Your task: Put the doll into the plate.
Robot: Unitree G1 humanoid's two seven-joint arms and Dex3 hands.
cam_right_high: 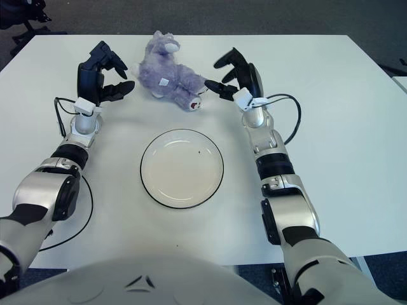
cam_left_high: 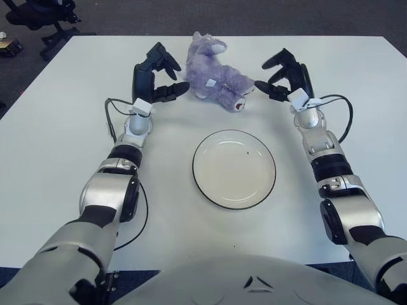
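Observation:
A purple plush doll [cam_left_high: 215,75] lies on its side at the far middle of the white table [cam_left_high: 57,140]. An empty white plate [cam_left_high: 234,169] with a dark rim sits nearer me, just right of centre. My left hand [cam_left_high: 160,76] is raised just left of the doll, fingers spread, a small gap away from it. My right hand [cam_left_high: 282,75] is up just right of the doll, fingers spread toward it, not touching. Neither hand holds anything.
Black cables trail from both forearms, one looping on the table at the left [cam_left_high: 137,216] and one arching beside the right wrist [cam_left_high: 346,117]. A black office chair [cam_left_high: 44,16] stands on the floor beyond the table's far left corner.

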